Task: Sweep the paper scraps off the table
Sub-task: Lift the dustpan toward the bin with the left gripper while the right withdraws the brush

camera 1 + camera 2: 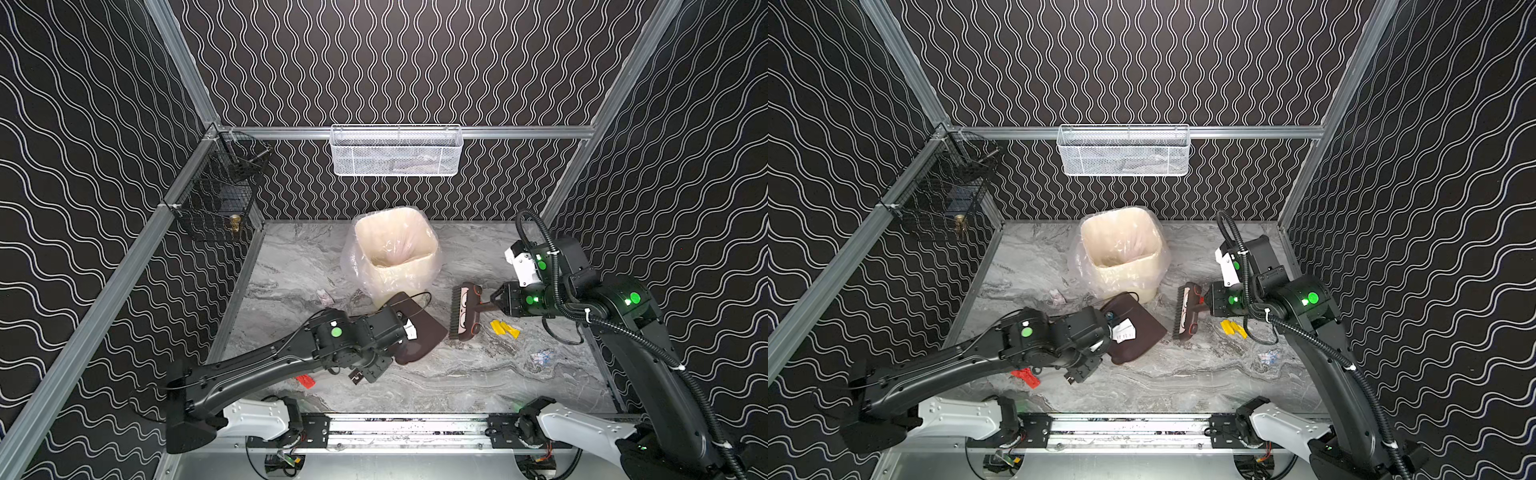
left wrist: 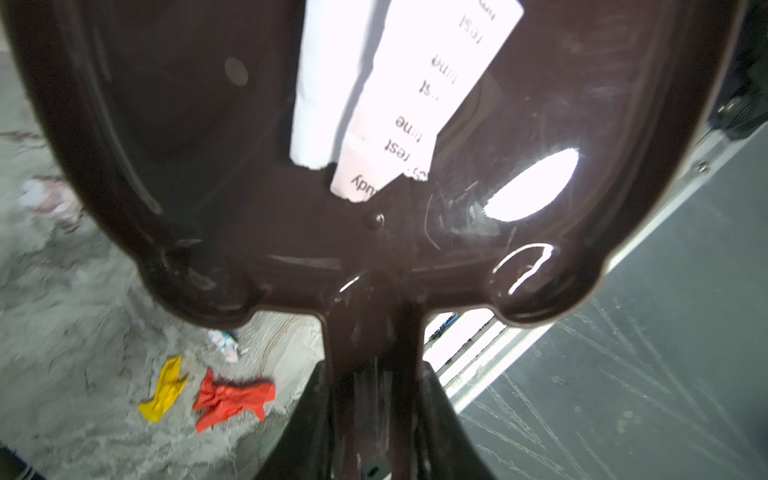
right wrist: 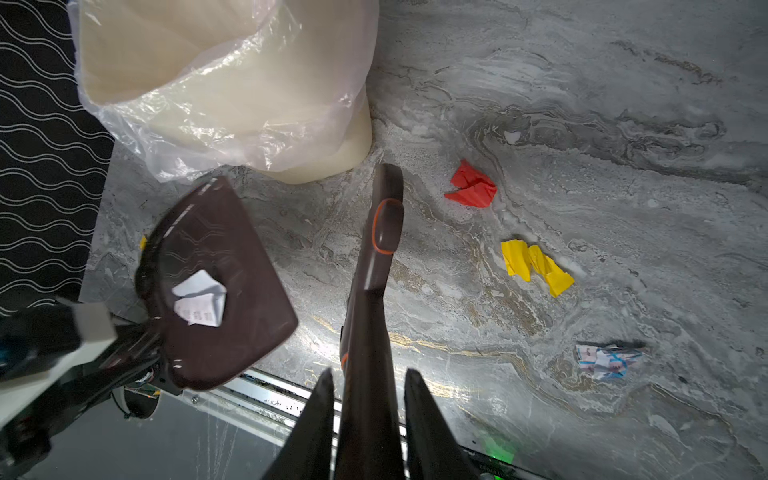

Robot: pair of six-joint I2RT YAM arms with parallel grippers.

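The left gripper point(image 2: 374, 415) is clamped on the handle of the brown dustpan point(image 1: 424, 332); in the left wrist view its two fingers press the handle from both sides. Inside the pan lies one white printed scrap point(image 3: 199, 301), near the handle end. The pan is in front of the cream bin point(image 3: 340, 158), which wears a clear liner point(image 3: 232, 124) and stands at the back middle of the table point(image 1: 457, 382). Whether the lip of the pan touches the table I cannot tell. The right gripper point(image 3: 370, 386) is closed around the handle of the brush point(image 1: 467, 311). The brush head stands just beside the pan on its right, with the bristles turned toward the pan and a small gap between them. The other paper scraps point(image 3: 536, 266) lie on the bare table. The yellow scrap point(image 1: 503, 328) is just beside the brush head, on the side away from the pan, below the right gripper in both top views. The white scrap with blue marks point(image 1: 540, 356) is nearer to the front right and apart from the brush. The red scrap point(image 1: 1025, 377) lies near the front left, partly under the left arm. A pale scrap point(image 1: 325, 296) lies left of the bin, close to the liner.
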